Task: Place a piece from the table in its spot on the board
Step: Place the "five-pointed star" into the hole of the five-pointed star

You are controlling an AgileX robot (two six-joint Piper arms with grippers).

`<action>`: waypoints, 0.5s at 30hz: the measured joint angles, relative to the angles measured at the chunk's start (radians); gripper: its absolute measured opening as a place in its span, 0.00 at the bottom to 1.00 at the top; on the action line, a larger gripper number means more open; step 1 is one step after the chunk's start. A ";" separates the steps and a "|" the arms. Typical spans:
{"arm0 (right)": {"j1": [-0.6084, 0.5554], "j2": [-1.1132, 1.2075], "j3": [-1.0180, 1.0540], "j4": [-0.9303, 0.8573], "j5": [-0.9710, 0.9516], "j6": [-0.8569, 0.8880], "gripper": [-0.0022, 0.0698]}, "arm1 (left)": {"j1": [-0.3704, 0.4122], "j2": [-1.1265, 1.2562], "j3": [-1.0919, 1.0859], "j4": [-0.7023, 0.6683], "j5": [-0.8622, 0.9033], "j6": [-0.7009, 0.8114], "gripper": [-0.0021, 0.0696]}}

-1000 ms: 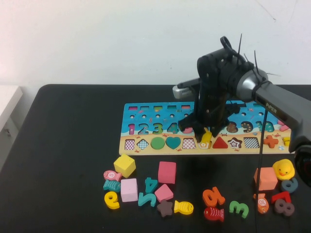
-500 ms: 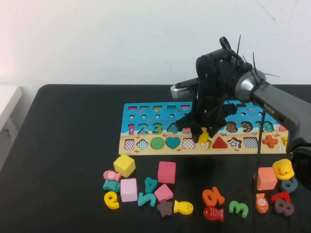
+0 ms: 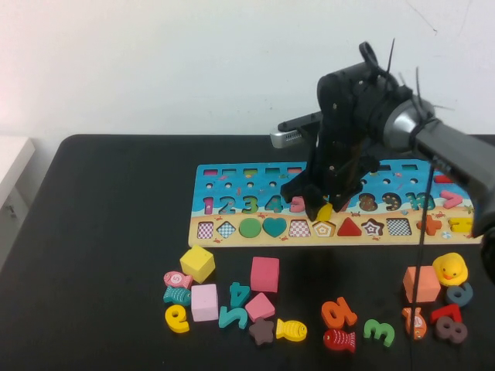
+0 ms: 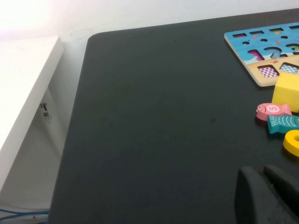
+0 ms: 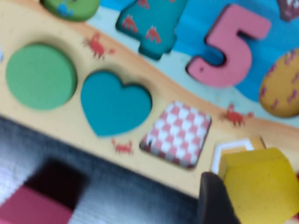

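While my left gripper (image 4: 266, 193) hangs high over the bare black table (image 3: 100, 232) way off on the left side, I honestly can't tell if its fingers are apart or together, only their dark tips show in the left wrist view. Going right along the front, there's the loose stuff: a yellow cube (image 3: 198, 263), a pink fish (image 3: 178, 279), a teal fish (image 3: 177, 295), then pink blocks, a yellow fish (image 3: 292, 330) and a bunch of numbers. Behind them lies the board (image 3: 232, 179), blue top with numbers, sandy strip with the green circle (image 3: 250, 228) and teal heart (image 3: 274, 227) already seated. My right gripper (image 3: 319, 210) hangs over the middle of the board, clamped on the yellow pentagon piece (image 3: 326, 212), which is tilted and held just above the pentagon slot (image 3: 323, 229), not seated. In the right wrist view the piece covers most of that white-outlined slot, next to a checkered square slot (image 5: 176, 134). Further right are a red triangle (image 3: 349, 227) and a rubber duck (image 3: 451, 269).
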 joint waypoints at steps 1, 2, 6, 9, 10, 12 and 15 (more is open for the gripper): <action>0.000 -0.017 0.021 0.000 0.000 -0.007 0.54 | 0.000 0.000 0.000 0.000 0.000 0.000 0.03; 0.000 -0.034 0.045 0.000 0.000 -0.012 0.54 | 0.000 0.000 0.000 0.000 0.000 0.000 0.03; 0.000 -0.090 0.145 -0.012 0.000 -0.025 0.54 | 0.000 0.000 0.000 0.000 0.000 0.000 0.03; 0.002 -0.109 0.198 -0.051 0.001 -0.025 0.54 | 0.000 0.000 0.000 0.000 0.000 0.000 0.03; 0.002 -0.111 0.205 -0.062 0.001 -0.025 0.54 | 0.000 0.000 0.000 0.000 0.000 0.000 0.03; 0.002 -0.113 0.211 -0.071 0.001 -0.025 0.54 | 0.000 0.000 0.000 0.000 0.000 0.000 0.03; 0.004 -0.113 0.211 -0.067 -0.018 -0.010 0.54 | 0.000 0.000 0.000 0.000 0.000 0.000 0.03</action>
